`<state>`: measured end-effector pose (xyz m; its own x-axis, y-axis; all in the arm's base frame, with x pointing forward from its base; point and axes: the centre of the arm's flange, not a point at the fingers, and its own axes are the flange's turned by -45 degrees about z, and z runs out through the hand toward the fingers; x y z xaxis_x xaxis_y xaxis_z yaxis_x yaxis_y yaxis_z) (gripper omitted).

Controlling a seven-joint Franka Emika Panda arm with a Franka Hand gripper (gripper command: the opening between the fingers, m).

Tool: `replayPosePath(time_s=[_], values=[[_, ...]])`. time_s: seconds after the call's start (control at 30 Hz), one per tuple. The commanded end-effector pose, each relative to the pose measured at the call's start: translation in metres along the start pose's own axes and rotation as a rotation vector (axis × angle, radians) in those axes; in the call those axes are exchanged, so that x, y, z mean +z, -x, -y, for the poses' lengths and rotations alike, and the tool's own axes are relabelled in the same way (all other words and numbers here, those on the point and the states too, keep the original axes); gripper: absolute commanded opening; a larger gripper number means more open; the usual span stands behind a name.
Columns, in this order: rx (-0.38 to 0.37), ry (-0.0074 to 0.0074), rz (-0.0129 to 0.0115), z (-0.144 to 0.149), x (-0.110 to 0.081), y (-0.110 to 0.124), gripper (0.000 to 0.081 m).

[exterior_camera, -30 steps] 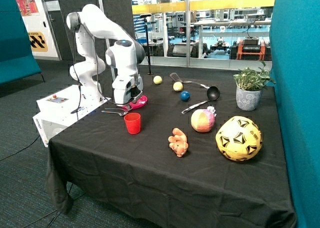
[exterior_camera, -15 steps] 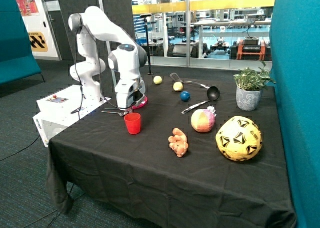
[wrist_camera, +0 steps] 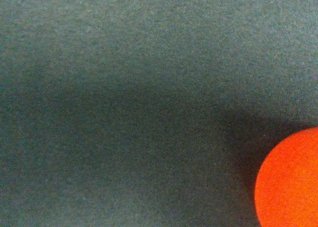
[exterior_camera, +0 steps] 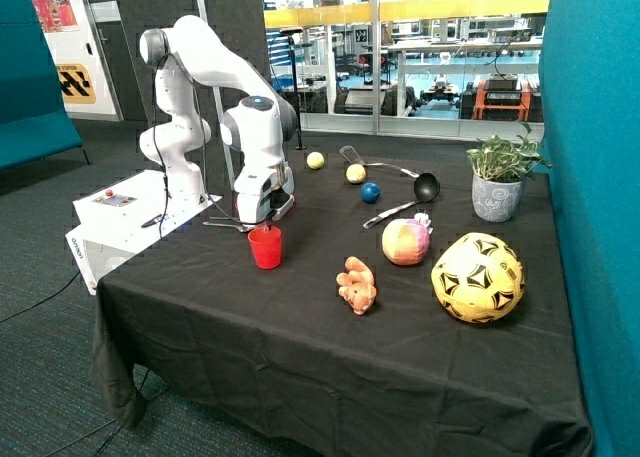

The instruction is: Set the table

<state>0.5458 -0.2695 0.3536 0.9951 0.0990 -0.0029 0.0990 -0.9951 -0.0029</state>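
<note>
A red cup (exterior_camera: 265, 247) stands upright on the black tablecloth (exterior_camera: 300, 327) near the robot's side of the table. My gripper (exterior_camera: 262, 215) hangs low just over the cup's rim. The wrist view shows only black cloth and the edge of the red cup (wrist_camera: 290, 182). A fork and a spoon (exterior_camera: 225, 223) lie on the cloth beside the gripper. The gripper hand hides the pink plate seen earlier. A black ladle (exterior_camera: 425, 186), a spatula (exterior_camera: 350, 155) and another metal utensil (exterior_camera: 390, 214) lie further along the table.
Two yellow balls (exterior_camera: 315, 160) (exterior_camera: 356, 173) and a blue ball (exterior_camera: 370, 192) sit mid-table. A pink-and-yellow ball (exterior_camera: 405, 242), a yellow soccer ball (exterior_camera: 478, 277), a plush toy (exterior_camera: 357, 284) and a potted plant (exterior_camera: 498, 182) take up the far side.
The arm has moved down and towards the red cup. The gripper hand now covers the pink plate that showed behind it before.
</note>
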Motion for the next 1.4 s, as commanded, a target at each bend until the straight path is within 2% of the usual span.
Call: replayPosePath(time_s=[0.0,0.17,0.27,0.3,0.33,0.4,1.37], values=[[0.013,0.0029,-0.0029,-0.003,0.014,0.000,0.0378],[0.015,0.0029,-0.0029,-0.002,0.018,-0.001,0.0350],[0.015,0.0029,-0.0029,0.000,0.021,-0.002,0.0277],[0.015,0.0029,-0.0029,0.002,0.022,-0.002,0.0138],[0.013,0.0029,-0.0029,0.003,0.022,-0.002,0.0069],[0.012,0.0029,-0.0029,0.004,0.023,-0.002,0.0017],[0.008,0.0029,-0.0029,0.008,0.028,0.001,0.0000]])
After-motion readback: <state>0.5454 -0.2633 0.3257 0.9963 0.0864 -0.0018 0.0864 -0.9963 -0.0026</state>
